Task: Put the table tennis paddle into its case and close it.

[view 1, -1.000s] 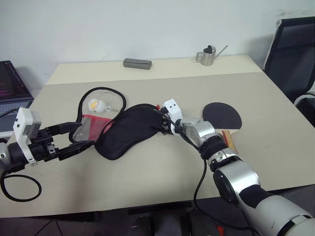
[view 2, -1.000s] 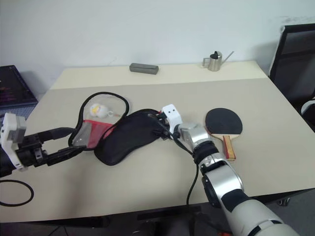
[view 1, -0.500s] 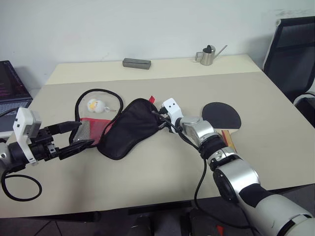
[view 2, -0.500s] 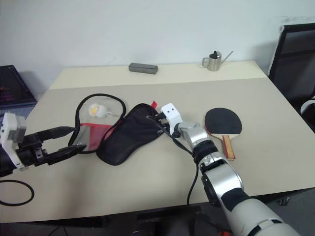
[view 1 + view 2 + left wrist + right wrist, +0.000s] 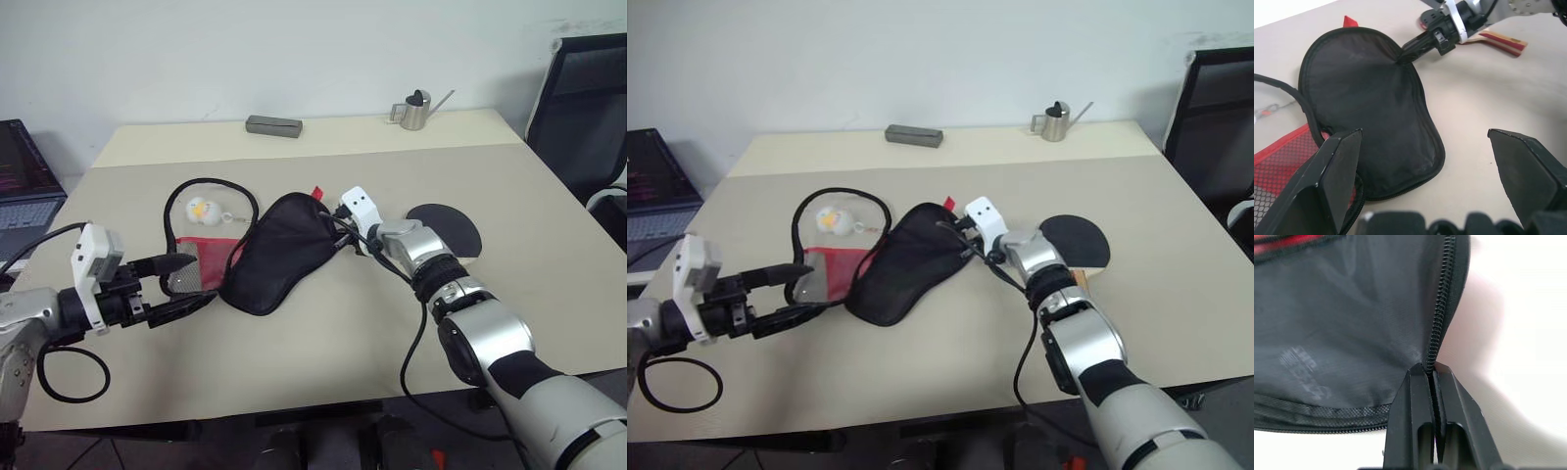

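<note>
Near the front left edge of the table, the left gripper stands with its two fingers wide apart and nothing between them. Its fingertips are just beside the red mesh part of the case, which lies unzipped in the middle of the table, the black flap folded over to the right. The right gripper is pressed shut on the zipper edge of this black flap, at its right side. The paddle lies flat behind the right arm, toward the right edge of the table, apart from the case; the arm partly hides its handle. A small white-yellow ball lies inside the far loop of the case. At the far edge stand a grey box and a small metal watering can.
</note>
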